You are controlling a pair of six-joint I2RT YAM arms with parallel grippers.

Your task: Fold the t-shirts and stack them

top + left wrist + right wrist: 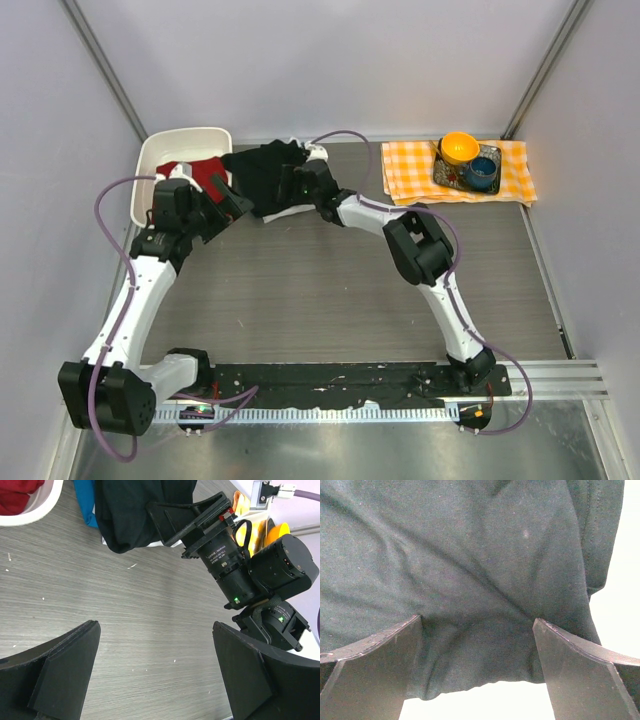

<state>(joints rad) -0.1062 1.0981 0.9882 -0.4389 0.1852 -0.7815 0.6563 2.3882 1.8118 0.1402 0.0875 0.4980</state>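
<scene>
Nearest the arm bases, the grey wood-grain table [330, 290] lies bare. Further out, the left gripper [156, 630] hovers over that wood with its jaws spread wide and nothing between them. Just beyond it, the right gripper [477, 622] is pressed down over the large black cotton t-shirt [260, 175], its jaws also wide apart and straddling a rumpled ridge of the fabric without pinching it.

The black shirt lies crumpled near the far-left part of the table. A white t-shirt [290, 212] peeks out under its near edge, and a blue t-shirt [85, 505] shows at its side. Beside the heap stands a white plastic tub [165, 150] holding a red cloth [207, 172].

The shirt looks light, limp and creased, so it will probably sag and drag its neighbours along. A hem or shoulder seam looks a safer hold than the bunched middle, since a pinch there may catch several layers.

Far right, an orange-and-white checked cloth [400, 175] carries an orange bowl [459, 148] and a blue cup [483, 172]
</scene>
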